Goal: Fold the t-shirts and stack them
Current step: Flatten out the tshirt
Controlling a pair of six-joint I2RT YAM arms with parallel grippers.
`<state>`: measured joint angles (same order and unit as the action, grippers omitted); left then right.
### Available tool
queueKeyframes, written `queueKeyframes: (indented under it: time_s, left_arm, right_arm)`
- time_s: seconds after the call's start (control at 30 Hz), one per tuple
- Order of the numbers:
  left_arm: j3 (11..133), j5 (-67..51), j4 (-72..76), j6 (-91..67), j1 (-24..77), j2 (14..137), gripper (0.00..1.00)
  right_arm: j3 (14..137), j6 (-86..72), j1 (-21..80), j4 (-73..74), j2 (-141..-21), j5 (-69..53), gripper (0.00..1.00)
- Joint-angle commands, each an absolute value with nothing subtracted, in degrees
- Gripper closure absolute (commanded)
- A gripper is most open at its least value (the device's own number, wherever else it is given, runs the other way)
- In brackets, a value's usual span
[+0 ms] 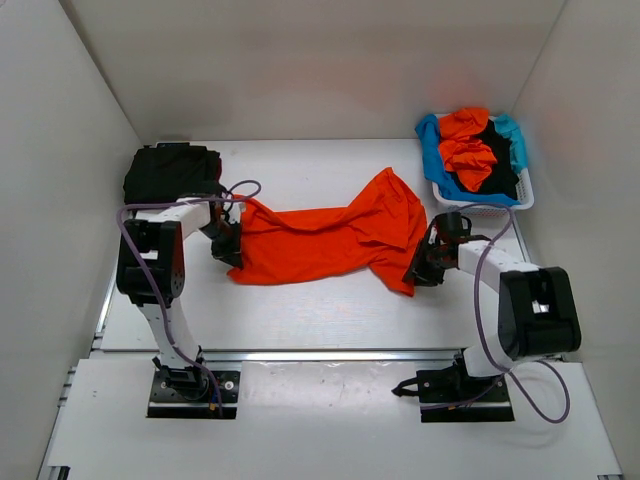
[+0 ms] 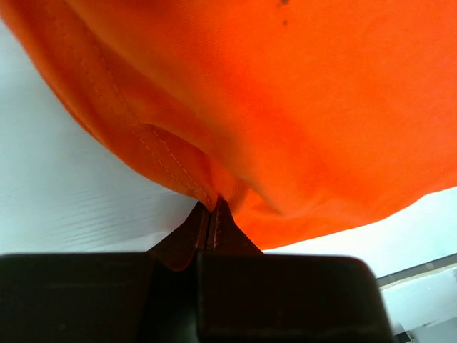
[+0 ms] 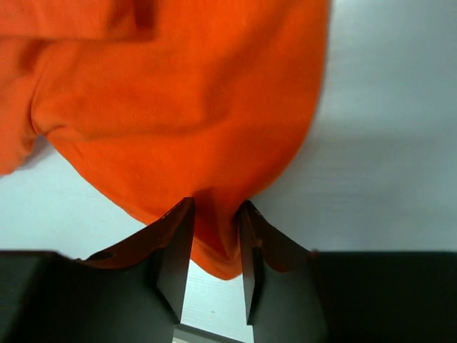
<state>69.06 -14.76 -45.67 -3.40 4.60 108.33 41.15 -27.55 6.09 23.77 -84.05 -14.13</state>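
Observation:
A bright orange t-shirt [image 1: 330, 235] lies stretched out and wrinkled across the middle of the table. My left gripper [image 1: 228, 246] is at its left end, with jaws shut on a stitched hem [image 2: 203, 193] of the shirt. My right gripper [image 1: 420, 270] is at its right front corner. Its jaws stand a narrow gap apart, pinching a bunched fold of the orange cloth [image 3: 214, 236]. A pile of black cloth [image 1: 170, 170] sits at the back left. More t-shirts, orange [image 1: 468, 145], black and light blue [image 1: 432, 150], are heaped in the basket.
The white lattice basket [image 1: 525, 195] stands at the back right, close behind my right arm. White walls enclose the table on the left, back and right. A metal rail [image 1: 320, 355] runs along the table's near edge.

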Motion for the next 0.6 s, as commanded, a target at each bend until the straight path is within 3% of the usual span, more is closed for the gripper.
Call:
queueKeyframes:
  time_s: [0.0, 0.03, 0.07, 0.1, 0.2, 0.3, 0.33, 0.43, 0.5, 0.57]
  left_arm:
    - [67.15, -15.03, -42.54, -2.02, 5.71, 110.66, 1.00]
    - [66.97, -15.38, -42.63, -1.67, 5.63, 110.39, 1.00]
    - [66.28, -15.82, -42.54, -1.50, 5.54, 109.78, 1.00]
    - [66.18, -16.43, -42.97, -0.89, 4.75, 109.08, 1.00]
    - [71.07, -19.15, -46.91, -0.09, 3.61, 108.63, 1.00]
    - [90.87, -17.07, -56.56, 5.70, 2.73, 113.61, 1.00]
    - [101.67, -16.96, -59.82, 7.10, 2.29, 115.73, 1.00]
    - [110.01, -12.75, -59.06, 12.55, 4.30, 111.99, 1.00]
    - [115.10, -16.94, -60.37, 13.27, 4.14, 110.05, 1.00]
    - [118.12, -16.35, -58.29, 11.09, 2.64, 106.98, 1.00]
  right_arm:
    - [41.92, -27.25, 5.89, 27.68, -90.43, -10.37, 0.73]
    - [42.18, -27.25, 6.15, 27.77, -90.70, -10.20, 0.78]
    - [41.93, -26.99, 6.33, 28.03, -91.05, -9.67, 0.95]
    - [42.62, -27.16, 6.50, 28.04, -90.97, -10.02, 1.00]
    - [45.52, -26.02, 5.89, 26.64, -89.57, -14.22, 1.00]
    - [58.23, -22.17, 4.66, 30.48, -89.73, -15.30, 1.00]
    - [66.36, -19.97, 3.96, 31.54, -91.22, -15.12, 1.00]
    - [89.73, -16.88, 2.20, 38.57, -94.38, -15.03, 1.00]
    - [105.84, -16.18, 0.80, 42.97, -96.41, -14.07, 1.00]
    - [110.38, -15.82, 0.44, 43.51, -95.45, -12.76, 1.00]
